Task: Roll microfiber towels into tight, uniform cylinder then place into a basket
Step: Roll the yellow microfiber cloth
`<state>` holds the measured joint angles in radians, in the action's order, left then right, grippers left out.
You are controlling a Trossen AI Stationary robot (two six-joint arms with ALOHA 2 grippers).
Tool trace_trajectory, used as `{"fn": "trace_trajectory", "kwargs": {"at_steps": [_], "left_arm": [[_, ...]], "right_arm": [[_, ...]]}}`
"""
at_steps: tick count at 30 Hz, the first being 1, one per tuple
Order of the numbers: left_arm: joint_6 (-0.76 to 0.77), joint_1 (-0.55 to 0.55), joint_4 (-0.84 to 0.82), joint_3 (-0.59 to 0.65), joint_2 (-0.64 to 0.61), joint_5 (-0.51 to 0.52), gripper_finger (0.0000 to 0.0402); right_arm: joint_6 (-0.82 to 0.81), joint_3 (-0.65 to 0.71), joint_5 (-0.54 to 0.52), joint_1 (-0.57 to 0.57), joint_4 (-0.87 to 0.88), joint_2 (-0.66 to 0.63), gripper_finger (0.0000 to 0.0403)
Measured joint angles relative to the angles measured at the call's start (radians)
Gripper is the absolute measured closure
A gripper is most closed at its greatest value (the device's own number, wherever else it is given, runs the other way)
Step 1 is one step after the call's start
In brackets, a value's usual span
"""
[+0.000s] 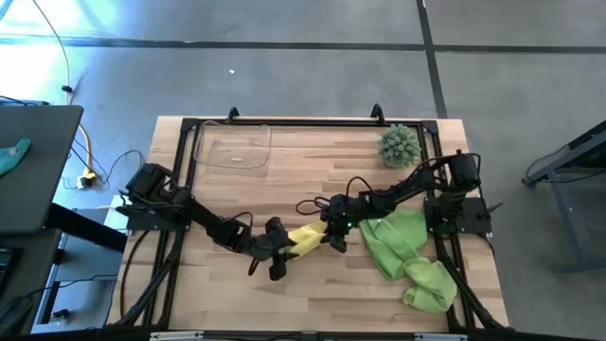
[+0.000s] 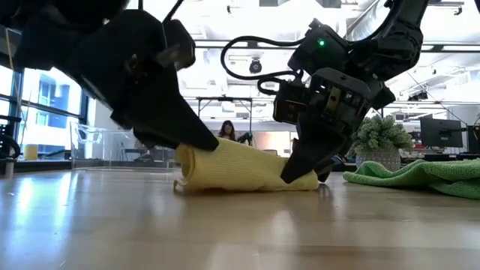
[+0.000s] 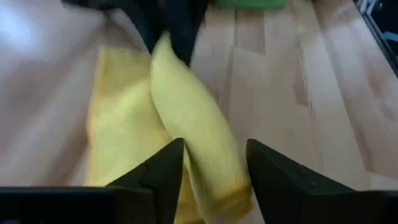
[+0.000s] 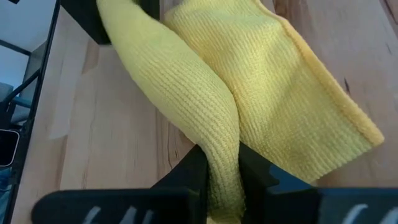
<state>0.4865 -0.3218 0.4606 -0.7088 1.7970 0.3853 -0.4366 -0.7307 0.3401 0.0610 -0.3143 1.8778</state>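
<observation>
Rolling step underway on yellow towel [image 1: 305, 237], lower centre of high view, no roll finished yet.

Right gripper [image 4: 222, 177] pinched narrow on one end of the roll fold. Left gripper [image 3: 211, 165] at other end, fingers spread either side of fold, not clearly clamping.

Long axis runs roughly left-right in high view, tilted slightly up toward right; lies flat on table [image 1: 312, 294].

Green towels [image 1: 402, 248] heaped lower right. Basket [image 1: 234, 147] upper left, well apart.

Next, I reckon: left needs firm grip, then both turn together, keep wrap tight.

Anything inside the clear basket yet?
No towel lies in the basket; only tabletop shows through it. The yellow towel is between both hands, and the green towels are heaped at the table's right.
</observation>
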Motion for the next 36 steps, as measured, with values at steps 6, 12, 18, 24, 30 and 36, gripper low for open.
{"fn": "trace_trajectory", "kwargs": {"at_steps": [6, 12, 18, 24, 30, 36], "left_arm": [[-0.044, -0.001, 0.004, -0.029, -0.036, 0.007, 0.0218], [-0.002, -0.019, 0.014, -0.063, -0.016, -0.023, 0.0224], [0.014, -0.044, -0.031, -0.059, 0.010, 0.037, 0.0234], [0.015, -0.049, -0.046, -0.059, 0.031, 0.045, 0.0241], [0.071, -0.045, -0.050, -0.059, 0.079, 0.057, 0.0241], [0.171, -0.044, -0.049, -0.061, 0.123, 0.085, 0.0241]], "right_arm": [[0.000, 0.000, 0.000, 0.001, 0.005, 0.000, 0.0363], [0.000, 0.000, 0.000, 0.001, 0.004, 0.000, 0.0363], [0.000, 0.000, 0.000, 0.001, 0.004, 0.000, 0.0363], [0.000, 0.000, 0.000, 0.001, 0.003, 0.000, 0.0363], [0.000, 0.000, 0.001, 0.001, 0.003, 0.000, 0.0363], [0.021, -0.001, 0.011, 0.001, 0.000, 0.000, 0.0363]]}}
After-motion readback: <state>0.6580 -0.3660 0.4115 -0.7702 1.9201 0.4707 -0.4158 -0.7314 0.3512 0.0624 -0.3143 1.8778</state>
